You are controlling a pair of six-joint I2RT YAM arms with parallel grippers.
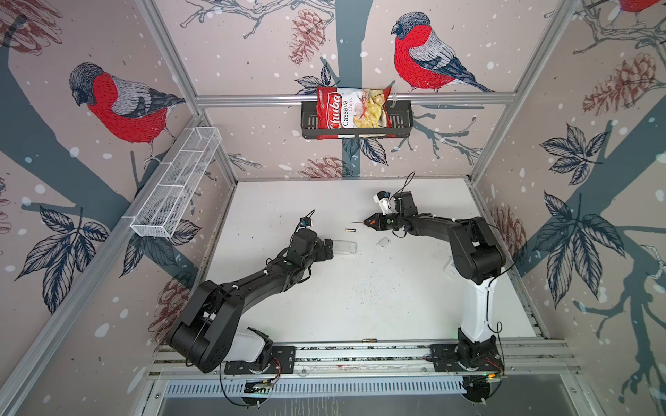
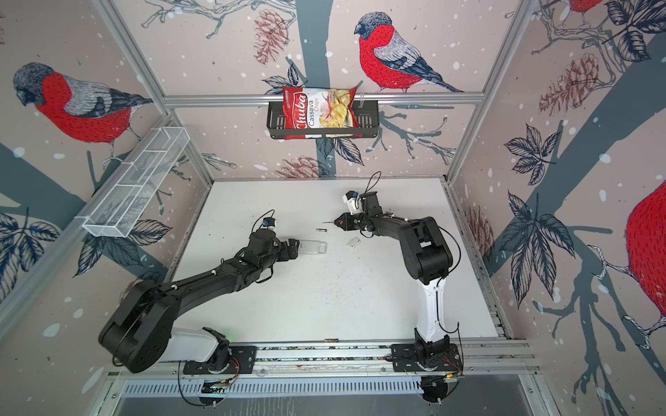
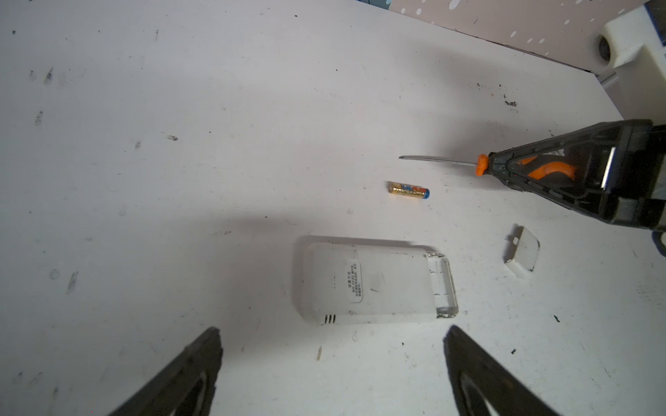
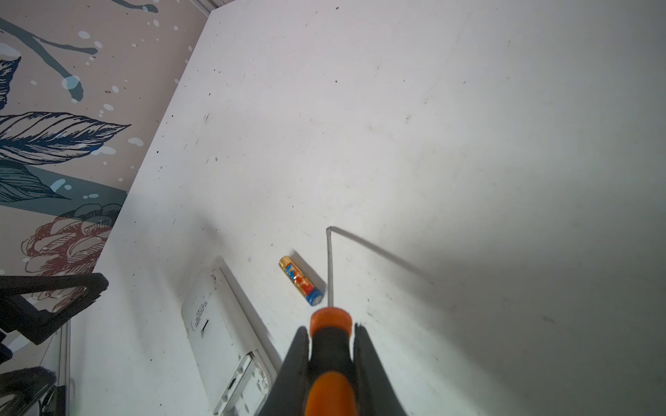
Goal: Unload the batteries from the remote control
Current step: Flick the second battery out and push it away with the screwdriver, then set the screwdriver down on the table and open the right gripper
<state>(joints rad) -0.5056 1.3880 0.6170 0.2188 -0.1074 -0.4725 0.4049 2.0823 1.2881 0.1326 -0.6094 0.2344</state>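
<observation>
Right claw point(image 4: 331, 333): closed on the screwdriver point(image 3: 482, 166) handle, shaft passing just beside the battery.
Left claw point(image 3: 331, 331): jaws spread wide, holding nothing, just short of the remote.
Battery point(image 3: 408, 190): gold with a blue end, lying flat on the counter point(image 3: 180, 180) between shaft and remote, clear of the remote.
Remote point(image 3: 371, 282): white, back up, compartment uncovered.
Cover point(image 3: 522, 254): loose on the counter, near the remote's open end.
</observation>
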